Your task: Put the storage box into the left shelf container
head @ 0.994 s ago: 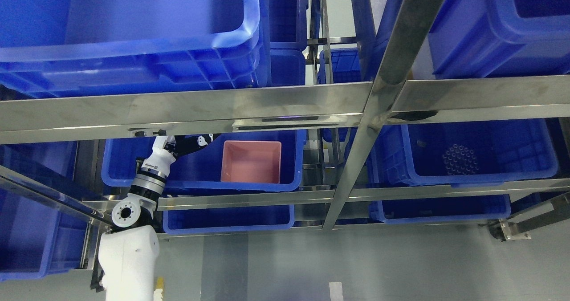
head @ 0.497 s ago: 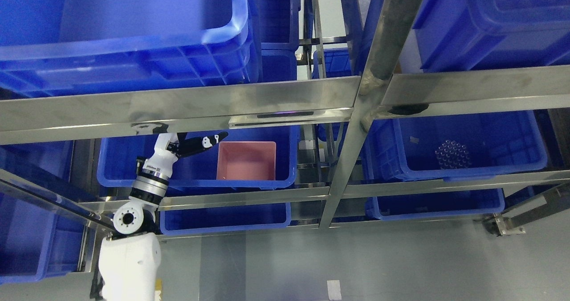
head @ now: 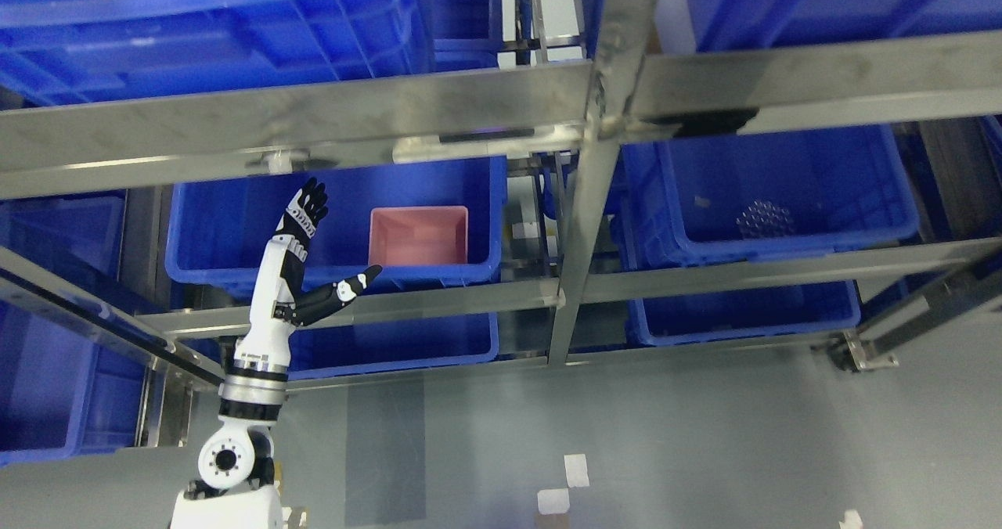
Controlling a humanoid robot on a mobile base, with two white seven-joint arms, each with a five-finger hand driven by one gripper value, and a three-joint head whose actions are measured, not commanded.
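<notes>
A pink storage box (head: pixel 419 235) sits inside the blue left shelf container (head: pixel 227 232), against its right wall. My left hand (head: pixel 313 247) is raised in front of that container's front rim, left of the pink box and apart from it. Its fingers (head: pixel 308 204) point upward and the thumb sticks out to the right, with nothing held. The white left forearm rises from the bottom edge. My right arm is out of the picture.
Steel shelf rails (head: pixel 313 126) cross above the hand, and a steel post (head: pixel 583 224) stands right of the box. Another blue bin (head: pixel 845 177) at the right holds a cluster of small clear items (head: pixel 763 217). More blue bins fill the upper and lower shelves. Grey floor lies below.
The camera has tilted, shifting the whole picture up. My left hand has drawn back out of the container toward me, and now stands with fingers spread in front of its rim. The pink box stays put.
</notes>
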